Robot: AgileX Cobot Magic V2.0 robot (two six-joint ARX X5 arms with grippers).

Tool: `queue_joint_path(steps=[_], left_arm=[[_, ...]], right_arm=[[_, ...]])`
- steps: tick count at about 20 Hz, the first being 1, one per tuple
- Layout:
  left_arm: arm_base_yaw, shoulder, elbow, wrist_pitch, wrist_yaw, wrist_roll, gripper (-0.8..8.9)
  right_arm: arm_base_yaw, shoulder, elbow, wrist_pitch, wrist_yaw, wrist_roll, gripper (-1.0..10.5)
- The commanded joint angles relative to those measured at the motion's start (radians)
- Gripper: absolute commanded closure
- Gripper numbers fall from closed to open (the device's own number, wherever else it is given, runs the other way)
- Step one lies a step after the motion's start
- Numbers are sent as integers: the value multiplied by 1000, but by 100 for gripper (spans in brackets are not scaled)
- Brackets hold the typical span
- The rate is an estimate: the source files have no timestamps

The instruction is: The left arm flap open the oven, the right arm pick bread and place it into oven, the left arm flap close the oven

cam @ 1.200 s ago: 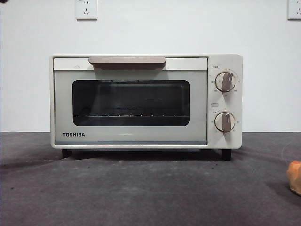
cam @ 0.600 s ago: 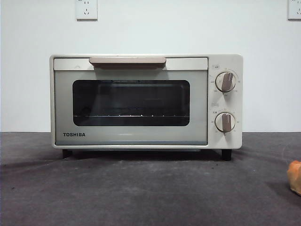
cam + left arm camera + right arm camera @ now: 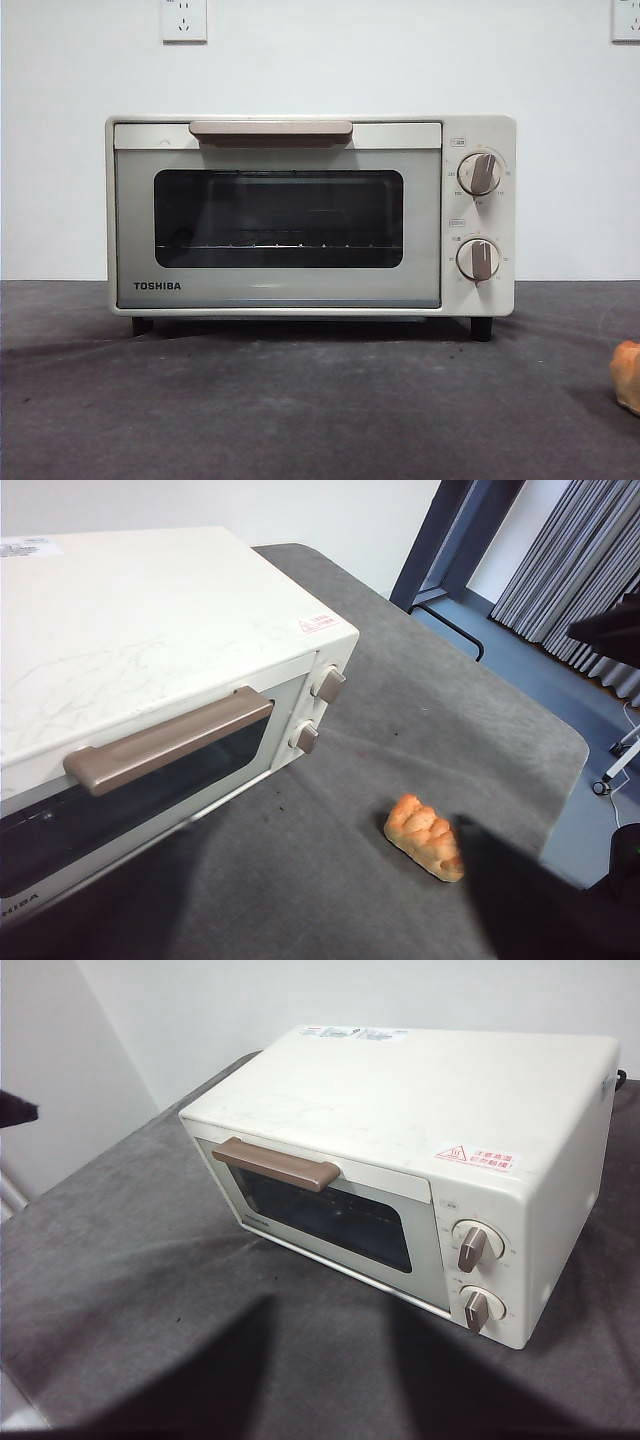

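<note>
The cream-white oven (image 3: 310, 215) stands at the middle of the table with its door shut and its beige-pink handle (image 3: 270, 130) up at the top. The wire rack shows behind the dark glass. The golden-brown bread (image 3: 627, 376) lies on the grey cloth at the front right, cut by the picture's edge; the left wrist view shows the bread (image 3: 426, 836) in front of the oven's knob side. My left gripper (image 3: 335, 885) hovers high in front of the oven, jaws spread, nothing held. My right gripper (image 3: 332, 1360) hangs high before the oven (image 3: 420, 1160), open and empty.
Two round knobs (image 3: 479, 173) sit on the oven's right panel. A white wall with sockets (image 3: 183, 19) is close behind. The table's edge (image 3: 560, 770) drops off beyond the bread, toward a curtain. The other arm's dark tip (image 3: 610, 630) shows far off.
</note>
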Motion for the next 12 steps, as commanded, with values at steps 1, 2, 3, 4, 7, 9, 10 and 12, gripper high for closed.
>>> queue_joint_path(steps=[1,2,3,4,7,9,10,12], left_arm=[[-5,10,24,15,0,11,277],[-5,10,24,18,0,11,277],[-5,10,24,19,0,11,277],[-5,10,24,21,0,11,278],[-5,10,24,30,0,11,278],[-5,10,24,38,0,11,279],[-5,10,24,42,0,11,282],[-5,10,24,43,0,11,282]], right_arm=[[4,4,18,9,1,-3,482],[4,4,18,9,1,-3,454],[4,4,18,9,1,-3,448],[4,4,18,9,1,-3,448],[4,4,18,8,0,4,448],[4,4,18,8,0,24,448],[4,4,18,2,0,34,448],[4,4,17,-21,3,34,449]])
